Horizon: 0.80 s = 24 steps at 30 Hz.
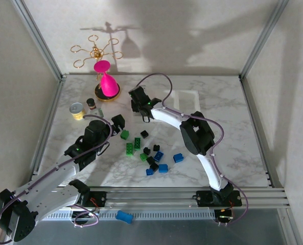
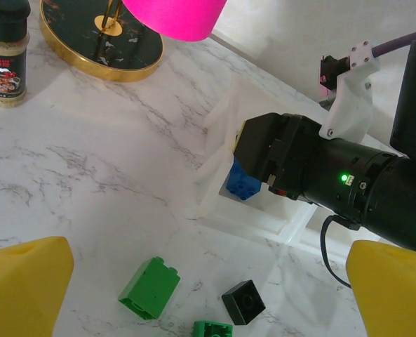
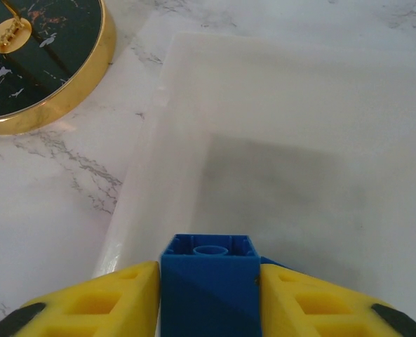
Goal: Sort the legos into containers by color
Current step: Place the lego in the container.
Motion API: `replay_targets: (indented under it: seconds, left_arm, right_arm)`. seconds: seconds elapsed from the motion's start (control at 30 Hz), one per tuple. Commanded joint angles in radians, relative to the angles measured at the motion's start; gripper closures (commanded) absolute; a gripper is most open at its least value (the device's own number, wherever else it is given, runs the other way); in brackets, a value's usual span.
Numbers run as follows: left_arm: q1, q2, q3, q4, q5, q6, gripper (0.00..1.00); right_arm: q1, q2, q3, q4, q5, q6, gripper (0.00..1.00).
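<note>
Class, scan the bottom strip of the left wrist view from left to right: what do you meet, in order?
In order: yellow fingertip → green lego → black lego → second yellow fingertip.

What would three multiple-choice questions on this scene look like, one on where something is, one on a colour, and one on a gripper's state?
1. The right gripper is:
A) over the clear tray
B) beside the spice jar
C) above the pink cup

2. The brick between its fingers is:
A) green
B) black
C) blue

3. The left gripper is:
A) shut on a green brick
B) open
C) shut on a black brick

Answers:
1 A, the right wrist view shows the tray's wall and floor just beneath it.
2 C, the brick looks blue in both wrist views.
3 B, its yellow fingers stand far apart, gripping nothing.
</note>
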Motion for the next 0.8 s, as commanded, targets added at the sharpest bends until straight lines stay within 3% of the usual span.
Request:
replay_targets:
  seconds: [0.0,0.37,0.77]
  left_arm:
    - [0.011,-0.015,-0.012,0.003,0.012,0.003,0.00]
    - [0.013,-0.014,0.007,-0.002,0.026,-0.003,0.00]
    - [-0.012,-0.035,-0.006,0.007,0.086,-0.021,0.00]
  right_arm:
    - [-0.005,0.017,0.017,0.016,-0.021,0.008,0.56]
    - [-0.004,-0.143,-0.068,0.052,-0.032,0.010,0.51]
    - [-0.007,-0.537,-0.486,0.065,-0.056,0.021,0.43]
